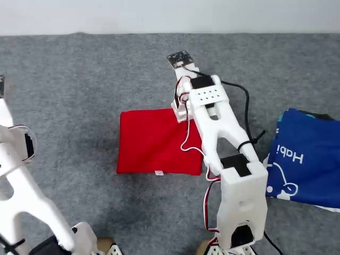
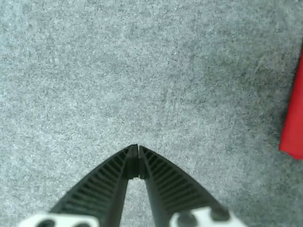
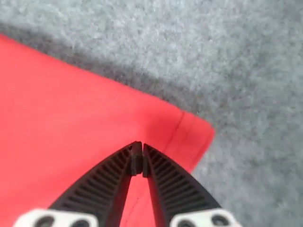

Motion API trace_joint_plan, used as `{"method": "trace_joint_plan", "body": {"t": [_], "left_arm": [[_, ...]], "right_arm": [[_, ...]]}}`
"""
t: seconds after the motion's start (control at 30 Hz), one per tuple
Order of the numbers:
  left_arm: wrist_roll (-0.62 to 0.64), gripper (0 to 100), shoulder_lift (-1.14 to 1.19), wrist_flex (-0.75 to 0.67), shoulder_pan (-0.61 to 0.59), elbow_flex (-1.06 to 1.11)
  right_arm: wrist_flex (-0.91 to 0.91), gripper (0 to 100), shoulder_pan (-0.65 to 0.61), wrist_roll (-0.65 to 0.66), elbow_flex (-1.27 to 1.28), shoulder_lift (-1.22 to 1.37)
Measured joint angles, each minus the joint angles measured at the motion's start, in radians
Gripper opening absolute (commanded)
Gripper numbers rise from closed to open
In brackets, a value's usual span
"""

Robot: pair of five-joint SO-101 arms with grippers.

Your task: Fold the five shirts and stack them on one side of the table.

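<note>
- a grey felt-covered worktop [image 1: 79,79] seen from above, with two white robot arms at its near edge.
- a red shirt [image 1: 154,143] lies in the middle of the worktop, folded into a neat, flat rectangle with a small white tag showing at its near edge.
- a blue shirt [image 1: 308,159] with white print lies at the right edge of the worktop, apart from the red one; it looks folded, and a darker edge shows along its far side, though it is hard to tell whether other shirts lie under it.
- the right arm [image 1: 223,133] stretches out over the red shirt's far right corner.
- the right pincer [image 3: 138,161] has its tips pressed together just over the red cloth [image 3: 71,118] near that corner; no fold of cloth shows between them, and whether the tips touch the shirt cannot be told.
- the left arm [image 1: 21,180] stands at the left side, well apart from the shirt.
- the left pincer [image 2: 138,163] is also pressed together, with nothing in it, over bare felt; a strip of the red shirt [image 2: 294,118] shows at the edge of its view.
- judged from this, the red shirt's folding looks finished, and the step in hand is moving it to the stack.
- the next move likely calls for the right pincer to spread, take the folded edge, and carry or slide the shirt towards the blue one without undoing the folds.
</note>
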Motion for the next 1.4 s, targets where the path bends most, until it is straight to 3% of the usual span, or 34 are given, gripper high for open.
{"method": "trace_joint_plan", "body": {"t": [0.2, 0.37, 0.47, 0.6, 0.93, 1.0, 1.17, 1.4], "left_arm": [[0.000, 0, 0.000, 0.000, 0.000, 0.000], [0.000, 0, 0.000, 0.000, 0.000, 0.005], [0.000, 0, 0.000, 0.000, 0.000, 0.031], [0.000, 0, 0.000, 0.000, 0.000, 0.060], [0.000, 0, 0.000, 0.002, 0.000, 0.077], [0.000, 0, 0.000, 0.002, 0.000, 0.077], [0.000, 0, 0.000, 0.002, 0.000, 0.077], [-0.002, 0, 0.000, 0.002, 0.000, 0.077]], "right_arm": [[0.190, 3.5, -0.029, -0.002, -0.066, -0.081], [0.298, 28.8, -0.052, -0.153, -0.069, -0.092], [0.308, 35.1, -0.058, -0.285, -0.071, -0.080], [0.275, 33.6, -0.057, -0.361, -0.071, 0.011], [0.153, 32.9, -0.071, -0.373, -0.071, 0.196], [0.143, 27.5, -0.071, -0.373, -0.084, 0.221], [0.141, 0.0, -0.081, -0.373, -0.101, 0.247], [0.172, 0.9, -0.075, -0.264, -0.123, 0.247]]}}
